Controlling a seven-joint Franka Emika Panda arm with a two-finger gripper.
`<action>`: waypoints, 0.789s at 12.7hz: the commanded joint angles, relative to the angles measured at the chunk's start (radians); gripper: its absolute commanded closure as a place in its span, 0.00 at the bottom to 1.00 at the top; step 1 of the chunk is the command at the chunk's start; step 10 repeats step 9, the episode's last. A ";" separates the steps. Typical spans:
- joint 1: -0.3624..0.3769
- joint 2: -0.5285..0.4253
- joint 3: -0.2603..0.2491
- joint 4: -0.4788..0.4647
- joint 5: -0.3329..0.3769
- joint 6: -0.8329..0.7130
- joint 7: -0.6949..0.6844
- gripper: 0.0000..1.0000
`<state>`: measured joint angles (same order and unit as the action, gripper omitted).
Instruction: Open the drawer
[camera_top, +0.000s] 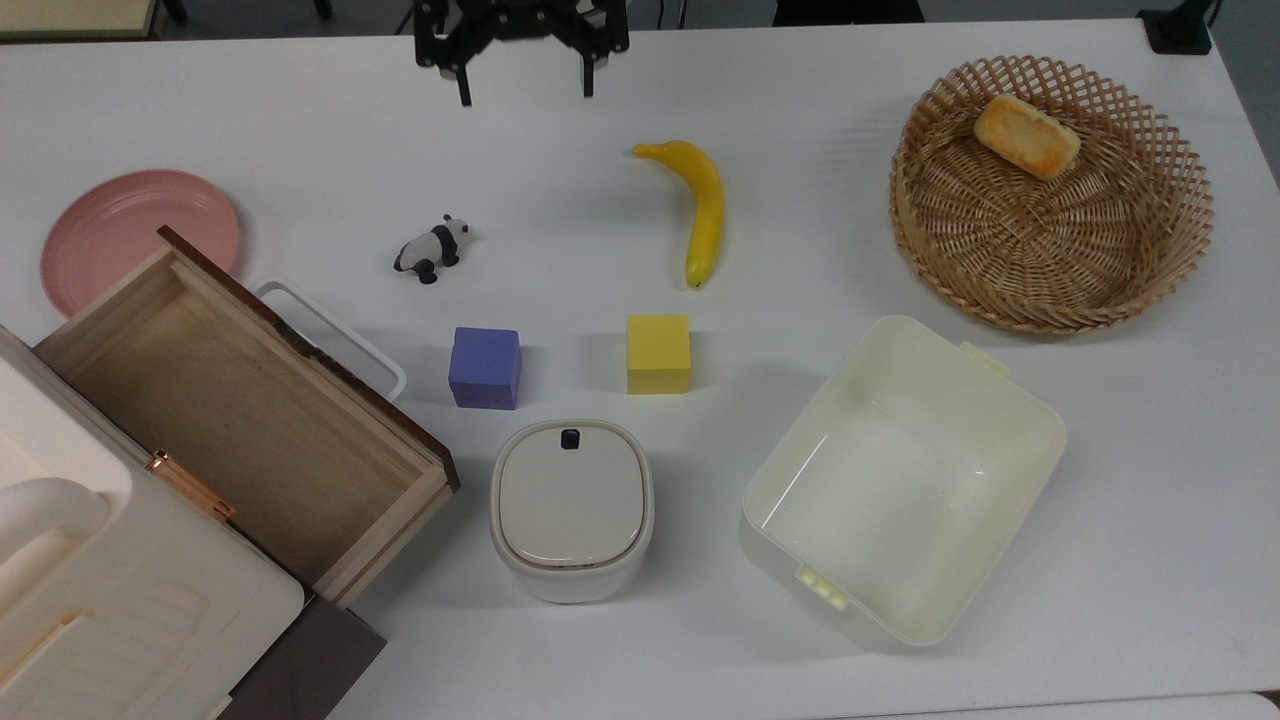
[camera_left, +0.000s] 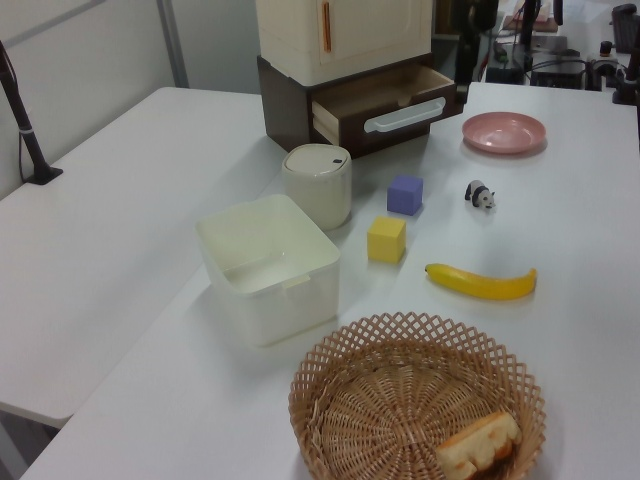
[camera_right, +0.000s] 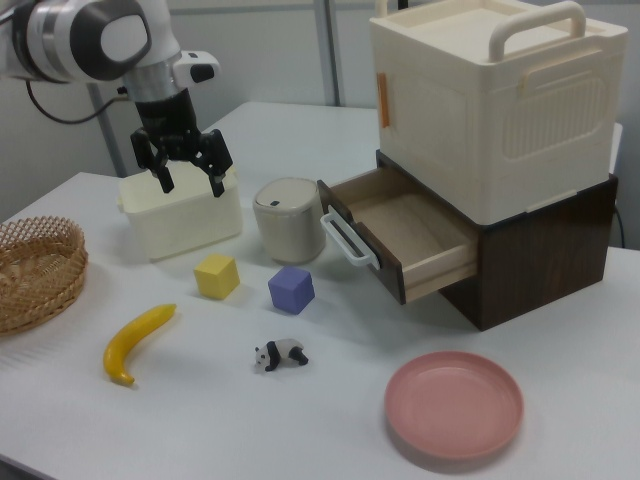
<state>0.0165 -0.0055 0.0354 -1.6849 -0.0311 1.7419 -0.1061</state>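
Purple cube (camera_top: 485, 367) near drawer (camera_top: 240, 420).

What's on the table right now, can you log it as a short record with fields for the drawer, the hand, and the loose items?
drawer: pulled out of the cabinet, nothing inside, white loop handle free
hand: open, raised above the table, away from the drawer, holding nothing
toy panda: on the table between the pink plate and the banana
blocks: purple block and yellow block side by side
lidded white container: closed, beside the drawer
cream tub: nothing inside
basket: holds one bread piece
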 joint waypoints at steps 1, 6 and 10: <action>-0.010 -0.027 -0.022 0.004 0.046 -0.094 0.061 0.00; -0.001 -0.027 -0.011 0.004 0.037 -0.127 0.144 0.00; -0.003 -0.025 -0.011 0.013 0.036 -0.127 0.143 0.00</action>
